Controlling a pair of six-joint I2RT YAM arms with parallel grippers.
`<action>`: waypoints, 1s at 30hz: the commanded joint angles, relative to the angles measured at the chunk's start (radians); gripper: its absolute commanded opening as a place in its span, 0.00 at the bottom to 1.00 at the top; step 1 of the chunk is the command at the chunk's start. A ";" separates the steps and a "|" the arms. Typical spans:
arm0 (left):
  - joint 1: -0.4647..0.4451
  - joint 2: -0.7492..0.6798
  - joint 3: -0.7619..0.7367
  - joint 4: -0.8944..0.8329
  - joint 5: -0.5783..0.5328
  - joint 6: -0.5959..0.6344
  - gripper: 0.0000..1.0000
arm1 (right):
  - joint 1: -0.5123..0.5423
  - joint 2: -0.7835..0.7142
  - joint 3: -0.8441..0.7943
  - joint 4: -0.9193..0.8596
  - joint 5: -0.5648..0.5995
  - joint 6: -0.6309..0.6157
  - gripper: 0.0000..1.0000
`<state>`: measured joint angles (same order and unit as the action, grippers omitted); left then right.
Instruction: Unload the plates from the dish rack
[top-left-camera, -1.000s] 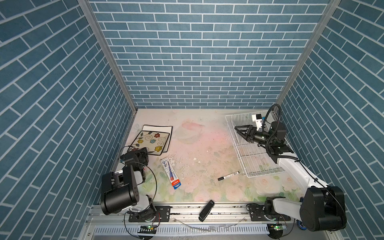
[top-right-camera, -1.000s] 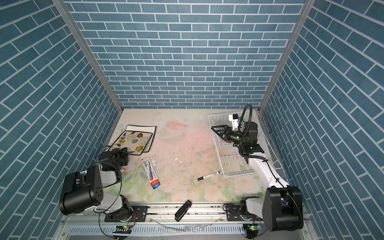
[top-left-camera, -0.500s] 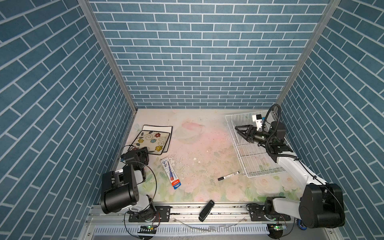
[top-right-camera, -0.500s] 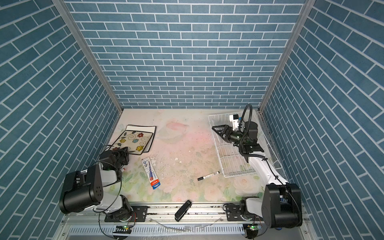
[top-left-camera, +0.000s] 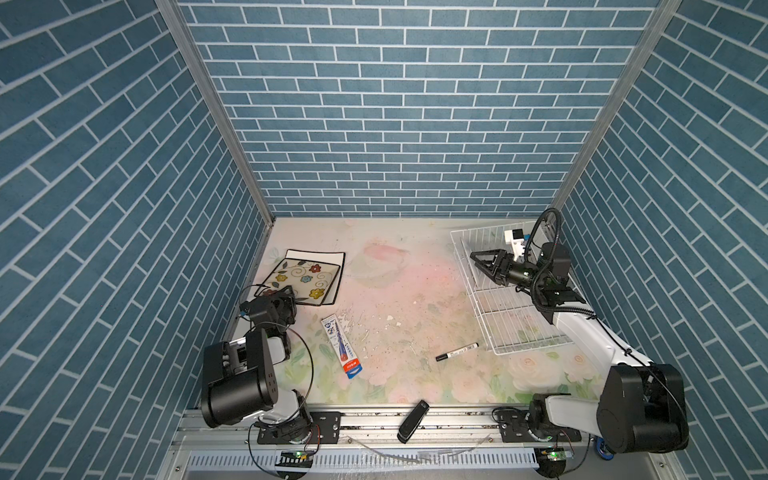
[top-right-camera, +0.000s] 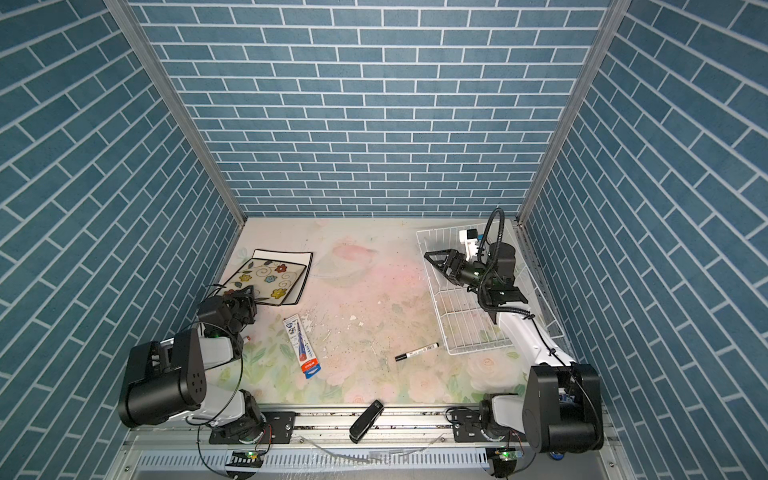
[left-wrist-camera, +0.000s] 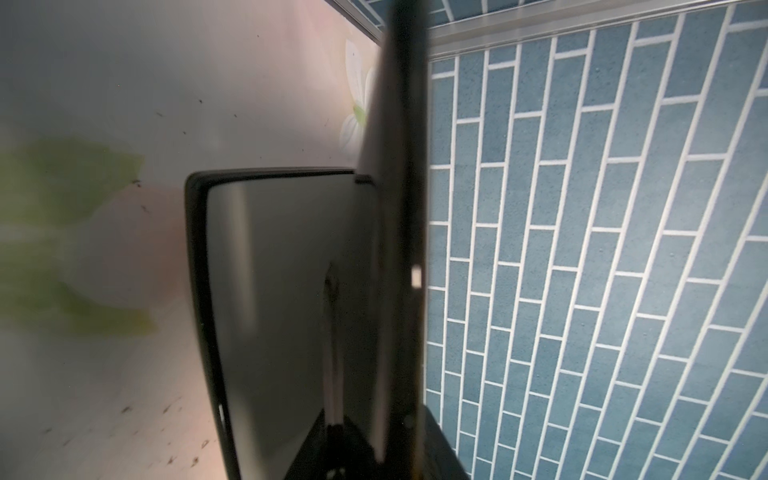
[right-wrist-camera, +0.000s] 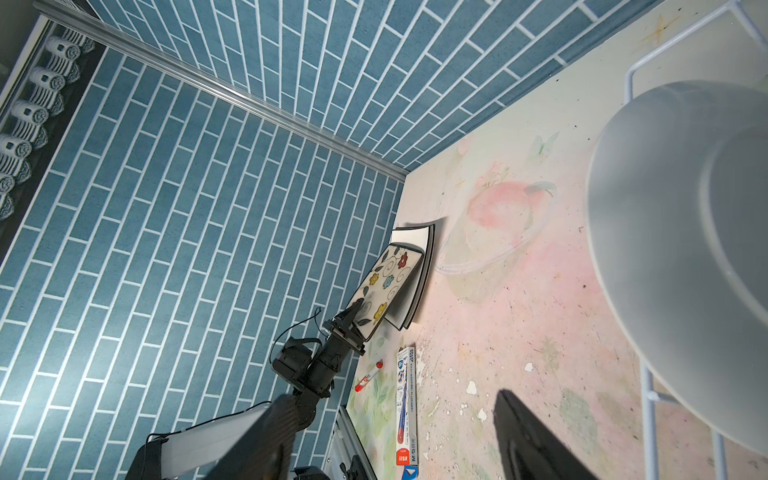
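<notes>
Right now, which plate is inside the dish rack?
The round white plate: it stands inside the dish rack. The flowery square plate sits over the plain square plate, out on the table.

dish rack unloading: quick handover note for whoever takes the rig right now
Left gripper: jaws at the near corner of the cream square flowered plate; grip unclear.
Right gripper: open, above the white wire dish rack, beside the round white plate.
Done: flowered plate rests on the white square black-rimmed plate, left side of the table.
Left to do: lift the round plate out.
</notes>
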<state>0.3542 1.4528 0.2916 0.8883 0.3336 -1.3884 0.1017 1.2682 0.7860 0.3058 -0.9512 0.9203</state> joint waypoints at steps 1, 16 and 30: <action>-0.009 -0.020 0.035 0.086 0.002 0.011 0.38 | -0.007 -0.001 0.033 0.013 -0.020 0.014 0.76; -0.019 -0.116 0.062 -0.109 -0.019 0.041 0.72 | -0.013 -0.013 0.033 0.012 -0.024 0.015 0.76; -0.048 -0.065 0.130 -0.170 0.017 0.031 0.98 | -0.016 -0.029 0.033 0.004 -0.023 0.014 0.76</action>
<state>0.3176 1.3918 0.3744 0.6567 0.3294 -1.3754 0.0917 1.2675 0.7860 0.3058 -0.9554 0.9203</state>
